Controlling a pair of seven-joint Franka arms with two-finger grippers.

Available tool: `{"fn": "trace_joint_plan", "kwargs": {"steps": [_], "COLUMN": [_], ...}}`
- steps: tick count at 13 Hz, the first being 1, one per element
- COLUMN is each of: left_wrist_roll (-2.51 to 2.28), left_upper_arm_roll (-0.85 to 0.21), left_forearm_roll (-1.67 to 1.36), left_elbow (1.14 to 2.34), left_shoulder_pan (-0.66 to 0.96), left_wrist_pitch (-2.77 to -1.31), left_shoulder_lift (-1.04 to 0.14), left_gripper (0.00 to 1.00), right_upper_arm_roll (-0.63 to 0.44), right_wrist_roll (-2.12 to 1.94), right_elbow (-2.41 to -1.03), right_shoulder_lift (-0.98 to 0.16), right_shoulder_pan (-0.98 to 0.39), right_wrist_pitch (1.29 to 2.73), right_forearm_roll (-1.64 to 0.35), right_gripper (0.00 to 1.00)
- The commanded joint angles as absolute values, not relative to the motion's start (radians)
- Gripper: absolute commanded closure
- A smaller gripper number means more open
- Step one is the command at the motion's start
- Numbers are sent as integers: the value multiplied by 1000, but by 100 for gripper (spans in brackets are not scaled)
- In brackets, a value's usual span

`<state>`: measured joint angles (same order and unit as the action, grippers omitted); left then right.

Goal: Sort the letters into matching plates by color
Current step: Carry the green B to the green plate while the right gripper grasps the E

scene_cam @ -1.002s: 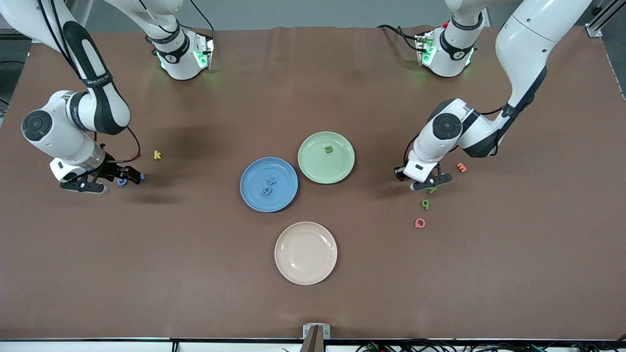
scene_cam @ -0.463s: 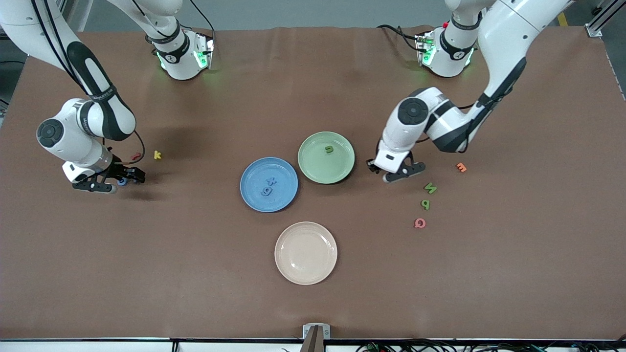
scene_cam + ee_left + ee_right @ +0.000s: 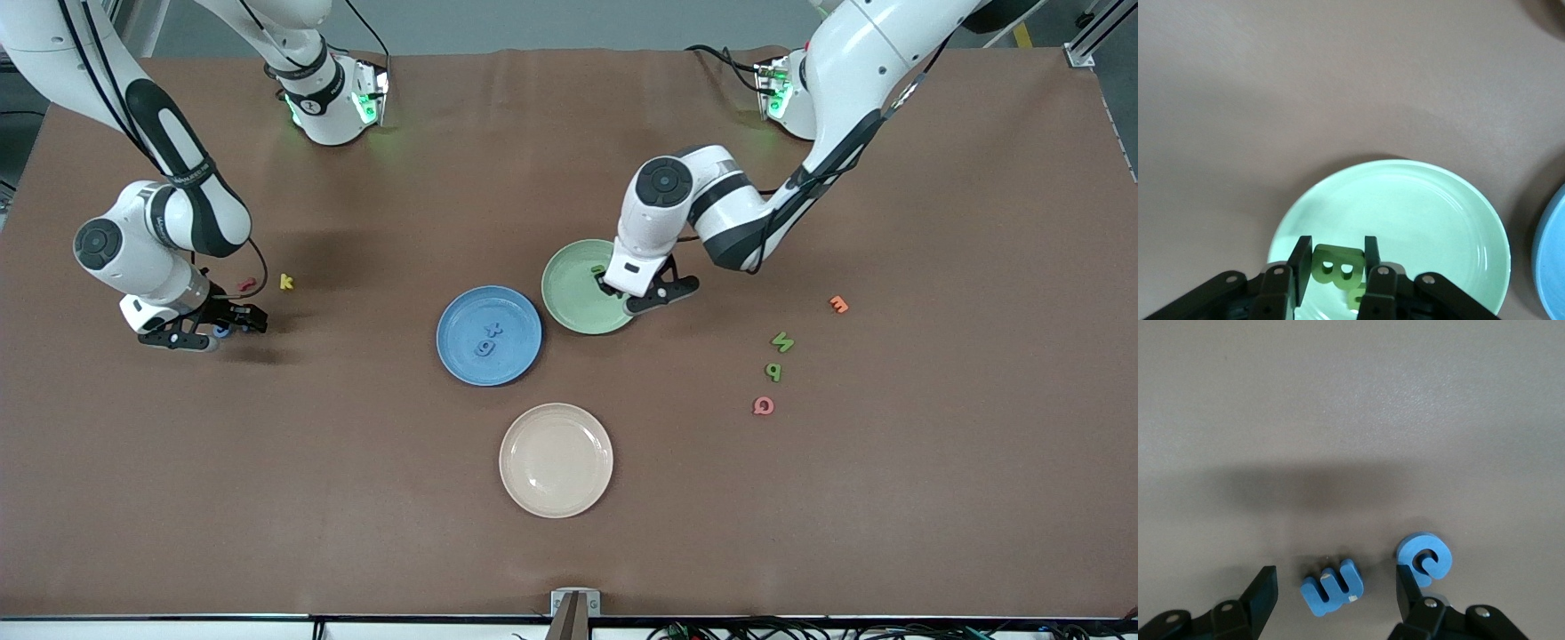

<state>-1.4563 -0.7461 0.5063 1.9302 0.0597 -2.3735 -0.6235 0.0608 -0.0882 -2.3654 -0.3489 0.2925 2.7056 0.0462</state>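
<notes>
The left gripper [image 3: 1335, 267] is hanging over the green plate [image 3: 1431, 207], jaws pinching a green letter [image 3: 1335, 265]. The right gripper [image 3: 1337, 587] is sitting low, jaws spread around a blue letter [image 3: 1333, 589] on the desk [image 3: 1351, 407].

Bright, even overhead light; soft shadows, sharp focus

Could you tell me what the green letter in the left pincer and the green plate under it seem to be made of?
Green letter, clamped in the left pincer: probably foam or soft plastic, since its chunky, flat-cut faces look matte with no glare. Green plate: likely plastic or melamine, though glazed ceramic is possible, given its smooth surface, soft sheen and moulded rings.
</notes>
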Motion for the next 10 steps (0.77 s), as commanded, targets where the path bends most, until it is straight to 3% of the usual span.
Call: {"fn": "trace_joint_plan", "kwargs": {"steps": [1,5,6,7,8,9,10], "left_wrist_roll": [-1482,-1486,-1486,-1483,-1482,-1479,-1474], "left_upper_arm_roll": [-660,-634,-634,-634,-634,-635,-637], "left_forearm_roll": [505,509,509,511,511,511,511], "left_elbow": [1859,1862,1861,1861,1862,1862,1867], "left_shoulder_pan": [167,195,196,195,192,184,175], "left_wrist_pitch": [-2350,-2350,-2350,-2350,-2350,-2342,-2333], "left_shoulder_lift": [-681,-687,-686,-684,-680,-672,-655], "left_gripper": [75,74,68,29,1,1,1], "right_upper_arm_roll": [75,75,75,75,75,75,75], "right_wrist_roll": [-80,-80,-80,-80,-80,-80,-80], "right_elbow": [-2376,-2385,-2385,-2387,-2387,-2387,-2385], "right_shoulder_lift": [-354,-354,-354,-357,-362,-362,-362], "right_shoulder_pan": [304,302,301,301,299,298,296], "right_wrist_pitch": [2720,2720,2720,2720,2720,2720,2720], "right_forearm_roll": [49,48,48,48,48,48,48], "right_gripper": [20,21,22,26,33,47,68]}}
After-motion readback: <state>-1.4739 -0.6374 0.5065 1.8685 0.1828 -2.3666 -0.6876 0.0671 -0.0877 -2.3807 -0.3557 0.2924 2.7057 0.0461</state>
